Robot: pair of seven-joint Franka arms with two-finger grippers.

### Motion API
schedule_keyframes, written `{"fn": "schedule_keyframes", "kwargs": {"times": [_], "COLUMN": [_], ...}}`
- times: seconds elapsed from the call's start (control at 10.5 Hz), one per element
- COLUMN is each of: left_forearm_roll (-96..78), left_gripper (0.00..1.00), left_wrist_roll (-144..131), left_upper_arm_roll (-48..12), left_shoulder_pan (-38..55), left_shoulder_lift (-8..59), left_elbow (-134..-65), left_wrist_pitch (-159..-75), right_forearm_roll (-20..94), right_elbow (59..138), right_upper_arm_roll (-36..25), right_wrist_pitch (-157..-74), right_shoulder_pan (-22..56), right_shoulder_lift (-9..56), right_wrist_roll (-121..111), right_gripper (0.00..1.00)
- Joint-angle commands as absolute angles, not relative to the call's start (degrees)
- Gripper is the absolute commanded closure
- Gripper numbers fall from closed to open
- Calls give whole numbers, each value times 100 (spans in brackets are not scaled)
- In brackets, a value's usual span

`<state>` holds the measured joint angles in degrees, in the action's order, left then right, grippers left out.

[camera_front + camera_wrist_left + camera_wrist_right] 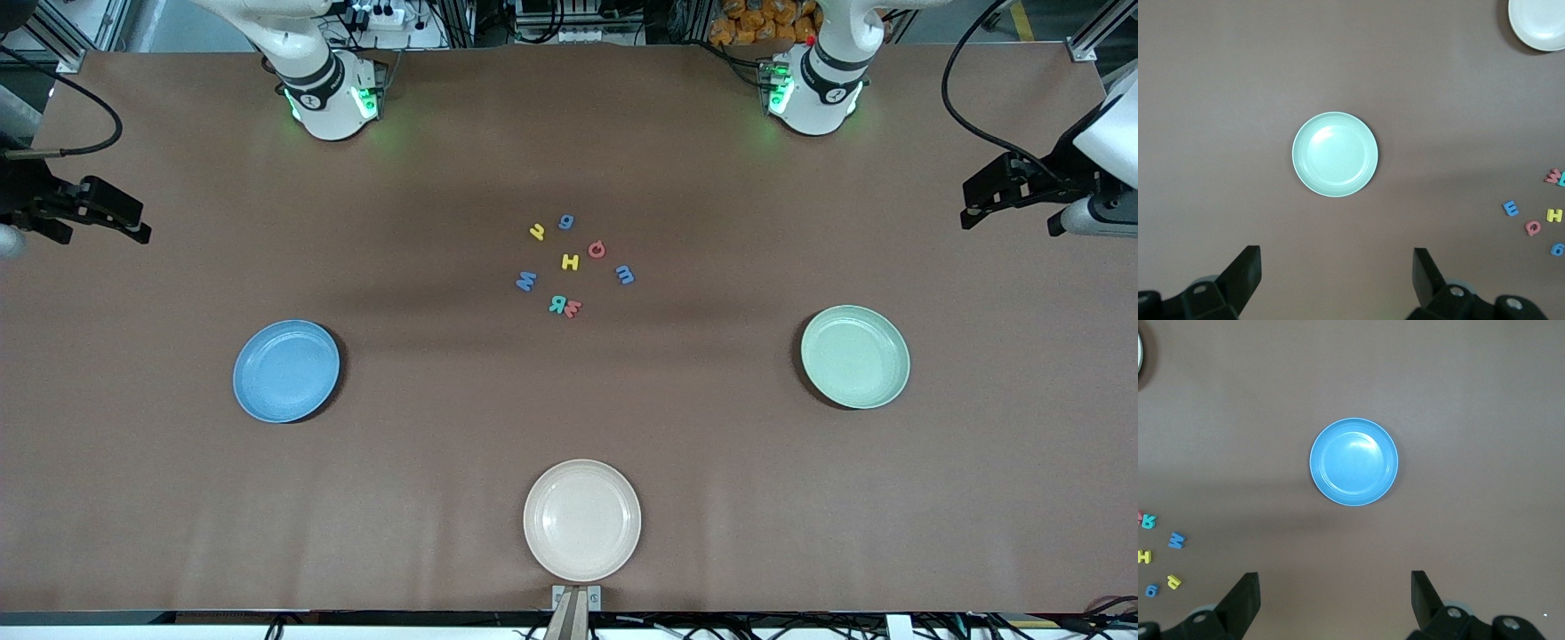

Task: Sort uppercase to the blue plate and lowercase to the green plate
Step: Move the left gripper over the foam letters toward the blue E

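Eight foam letters lie clustered mid-table: uppercase yellow H [570, 261], teal R [557, 304], blue M [526, 281] and red Q [597, 250]; lowercase yellow h [537, 232], blue g [565, 222], blue m [625, 276] and a red m-like letter [573, 309] touching the R. The blue plate [286, 371] lies toward the right arm's end and is empty, as the right wrist view [1353, 462] shows. The green plate [855, 356] lies toward the left arm's end, also empty [1335, 155]. My right gripper [1335, 590] and left gripper [1337, 273] hang open and empty, high over the table's ends.
A cream plate [582, 520] lies empty near the table's front edge, nearer the front camera than the letters. The arms' bases [333, 98] stand along the table edge farthest from the front camera. Bare brown tabletop separates the letters from each plate.
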<state>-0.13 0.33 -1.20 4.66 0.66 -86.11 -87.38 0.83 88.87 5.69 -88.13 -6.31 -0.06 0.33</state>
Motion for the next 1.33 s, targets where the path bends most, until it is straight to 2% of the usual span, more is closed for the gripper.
{"fn": "schedule_keyframes", "kwargs": {"times": [0.0, 0.28, 0.76, 1.04, 1.23], "left_forearm_roll": [-176, -167, -97, -88, -79], "left_gripper": [0, 0, 0, 0, 0], "left_wrist_roll": [36, -971, -3028, -3759, -4401], "left_upper_arm_roll": [-358, -1139, -2432, -2952, -3076], "left_shoulder_pan": [509, 510, 510, 527, 824], "left_shoulder_lift": [88, 131, 228, 368, 622], "left_elbow": [-8841, -9218, -10457, -11064, -11241], "left_wrist_pitch": [-8675, -8919, -10395, -11291, -11784], "right_forearm_roll": [70, 70, 70, 70, 70], "right_elbow": [8956, 8965, 8974, 8974, 8974], "right_upper_arm_roll": [589, 589, 589, 589, 589], "right_wrist_pitch": [-8824, -8824, -8824, -8824, -8824], "right_shoulder_pan": [-650, -650, -650, -650, -650], "right_shoulder_lift": [-53, -62, -62, -62, -62], "right_wrist_roll": [105, 97, 97, 97, 97], "right_gripper": [0, 0, 0, 0, 0]}}
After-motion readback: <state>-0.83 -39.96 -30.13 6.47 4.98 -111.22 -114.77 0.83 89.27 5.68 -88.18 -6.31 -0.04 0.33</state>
